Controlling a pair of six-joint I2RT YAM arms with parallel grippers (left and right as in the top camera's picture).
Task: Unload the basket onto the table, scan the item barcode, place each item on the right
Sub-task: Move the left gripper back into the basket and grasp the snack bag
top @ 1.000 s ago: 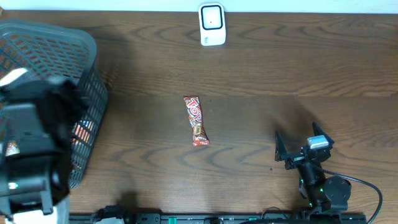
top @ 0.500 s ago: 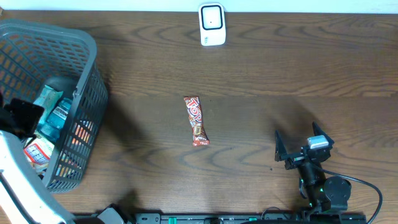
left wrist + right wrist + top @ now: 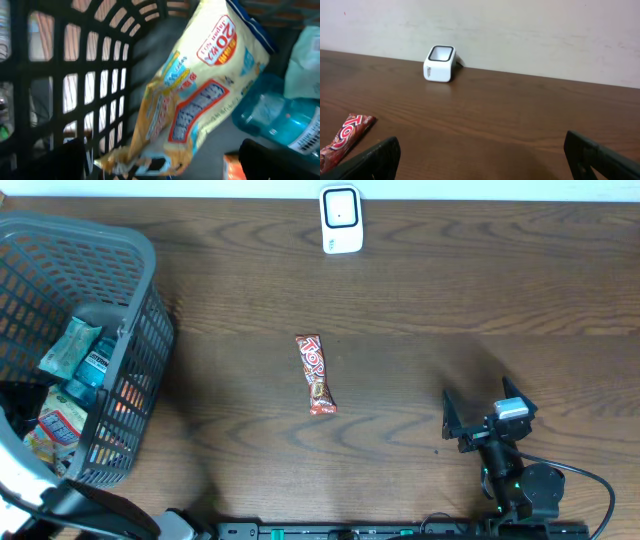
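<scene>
overhead: candy bar (image 3: 316, 374) lies well left of right gripper (image 3: 482, 414).

Table (image 3: 450, 290): is showing dark brown wood grain.
Basket (image 3: 150, 360): is showing grey lattice.
Candy bar (image 3: 316, 375): is showing red, white lettering.
Scanner (image 3: 341, 220): is showing white.
Pouch (image 3: 200, 95): is showing pale yellow.

Both arms: jaws standing wide, nothing gripped.

The white-and-black left arm (image 3: 60, 505) is showing only at the lower left corner of the overhead view. Its black two-finger left gripper (image 3: 172, 162) is holding its fingers (image 3: 75, 159) far apart, clasping nothing. The black right arm (image 3: 525, 485) is sitting folded at the lower right edge. Its black two-finger right gripper (image 3: 487, 159) is pointing away from the base, jaws spread wide and empty.
</scene>
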